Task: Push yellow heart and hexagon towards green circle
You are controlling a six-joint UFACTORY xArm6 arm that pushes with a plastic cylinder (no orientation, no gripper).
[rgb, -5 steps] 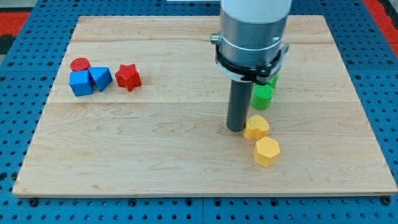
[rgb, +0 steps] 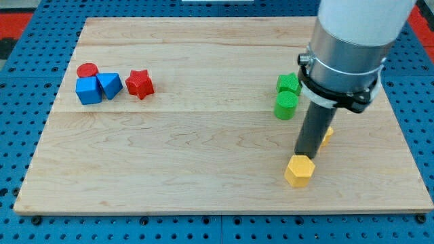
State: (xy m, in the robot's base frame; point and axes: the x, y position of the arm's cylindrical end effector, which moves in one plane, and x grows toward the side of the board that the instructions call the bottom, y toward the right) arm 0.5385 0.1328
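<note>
My tip rests on the board just above the yellow hexagon, touching or nearly touching its upper edge. The yellow heart is mostly hidden behind my rod; only a sliver shows at the rod's right. The green circle stands to the upper left of my tip, with a second green block right above it.
At the view's left lie a red circle, a blue cube, a blue triangle-like block and a red star. The wooden board sits on a blue pegboard; its bottom edge is close below the hexagon.
My rod has moved to the right and down, from left of the heart to right above the hexagon. The heart has shifted right, behind the rod. The hexagon has moved slightly down.
</note>
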